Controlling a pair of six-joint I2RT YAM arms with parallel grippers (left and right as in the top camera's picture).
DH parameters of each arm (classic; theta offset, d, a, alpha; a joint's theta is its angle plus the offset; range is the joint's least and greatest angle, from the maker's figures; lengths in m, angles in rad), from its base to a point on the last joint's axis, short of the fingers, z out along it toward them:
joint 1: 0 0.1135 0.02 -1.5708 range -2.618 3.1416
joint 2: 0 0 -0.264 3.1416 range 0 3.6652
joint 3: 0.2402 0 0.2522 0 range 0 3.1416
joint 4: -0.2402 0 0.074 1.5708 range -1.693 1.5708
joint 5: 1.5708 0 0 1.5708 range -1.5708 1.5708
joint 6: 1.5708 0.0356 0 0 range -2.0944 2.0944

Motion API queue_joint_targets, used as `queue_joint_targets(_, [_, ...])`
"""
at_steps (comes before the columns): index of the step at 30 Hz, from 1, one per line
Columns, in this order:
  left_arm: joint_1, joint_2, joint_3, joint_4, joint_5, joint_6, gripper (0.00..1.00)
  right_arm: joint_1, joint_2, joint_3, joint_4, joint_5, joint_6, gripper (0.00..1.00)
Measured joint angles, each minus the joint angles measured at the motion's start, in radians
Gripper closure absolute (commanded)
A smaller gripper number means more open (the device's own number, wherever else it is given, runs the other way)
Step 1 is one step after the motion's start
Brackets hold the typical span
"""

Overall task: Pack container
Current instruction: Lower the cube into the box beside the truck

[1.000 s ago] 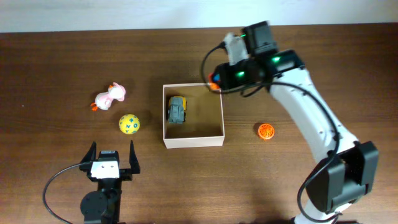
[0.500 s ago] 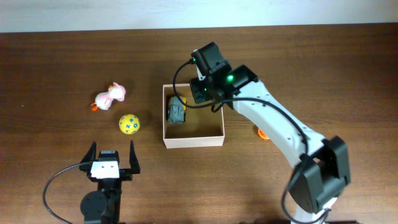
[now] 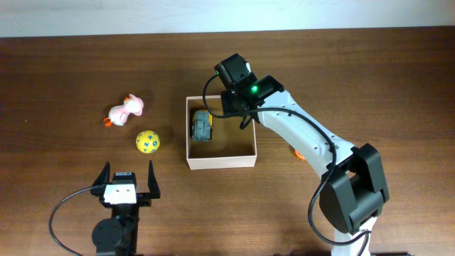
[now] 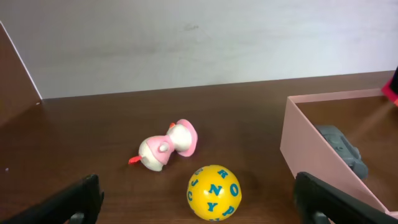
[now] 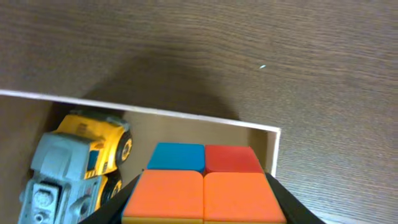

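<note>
The container (image 3: pixel 220 162), a shallow white box with a tan inside, stands mid-table and holds a grey and yellow toy truck (image 3: pixel 202 126) at its left side. My right gripper (image 3: pixel 229 107) hangs over the box's back part, shut on a multicoloured cube (image 5: pixel 205 193) with orange, blue and red faces. The right wrist view shows the truck (image 5: pixel 74 162) and the box rim (image 5: pixel 186 117) below the cube. My left gripper (image 3: pixel 129 171) is open and empty near the front edge. The box wall (image 4: pixel 305 143) shows in the left wrist view.
A yellow lettered ball (image 3: pixel 148 141) (image 4: pixel 214 192) and a pink and white duck (image 3: pixel 126 109) (image 4: pixel 168 144) lie left of the box. An orange ball (image 3: pixel 302 151) lies right of the box, partly hidden under my right arm.
My right arm has swung left with the cube, from beyond the box's back right corner to over the box's back part. The left arm has not moved.
</note>
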Motion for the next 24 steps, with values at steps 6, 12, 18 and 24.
queue_joint_targets(6, [0.0,0.0,0.0,0.0,0.0,0.0,0.01,0.0,0.0,0.0,-0.007,0.016,0.023,0.51])
queue_joint_targets(12, [0.0,0.0,0.0,0.0,0.0,0.0,0.01,0.0,0.0,0.0,-0.025,0.016,0.041,0.51])
queue_joint_targets(18, [0.0,0.0,0.0,0.0,0.0,0.0,0.01,0.0,0.0,0.0,-0.043,0.015,0.054,0.52])
queue_joint_targets(24, [0.0,0.0,0.0,0.0,0.0,0.0,0.01,0.0,0.0,-0.017,-0.043,0.015,0.069,0.52])
